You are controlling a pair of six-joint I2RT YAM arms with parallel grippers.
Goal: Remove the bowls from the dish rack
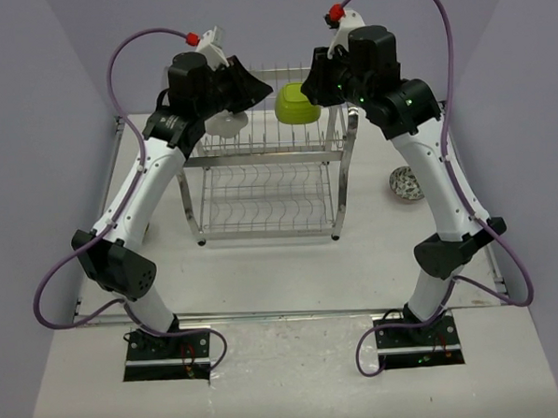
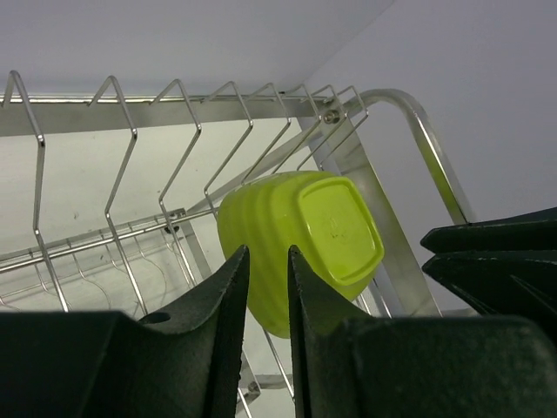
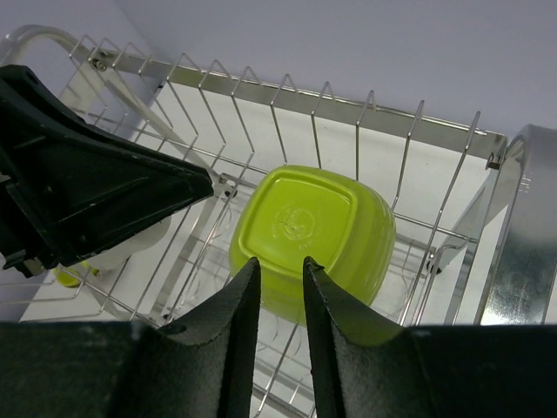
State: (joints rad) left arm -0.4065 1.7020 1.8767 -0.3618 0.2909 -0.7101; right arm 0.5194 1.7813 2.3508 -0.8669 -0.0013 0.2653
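Lavender walls close round a white table (image 1: 264, 275) with the rack (image 1: 269, 195) at its middle. At the left, the left arm rises from its base, bends at the elbow and leans over the rack's upper left corner, wrist tipped down and inward. A white bowl (image 1: 228, 125) sits on the upper tier just below that wrist. The left gripper (image 2: 267, 252) has its fingers a narrow gap apart and holds nothing. It points across the tier at the green bowl (image 1: 295, 102), which lies beyond the tips, apart from them. That squarish bowl rests tilted among the dividers at the upper tier's right end, its base turned up toward both wrist cameras. The right arm mirrors the left, arching over the rack's upper right corner. The right gripper (image 3: 280, 261) also shows a narrow gap, its tips short of the bowl and clear of it. Farthest right, a patterned bowl (image 1: 406, 182) stands on the table, well apart from the rack.
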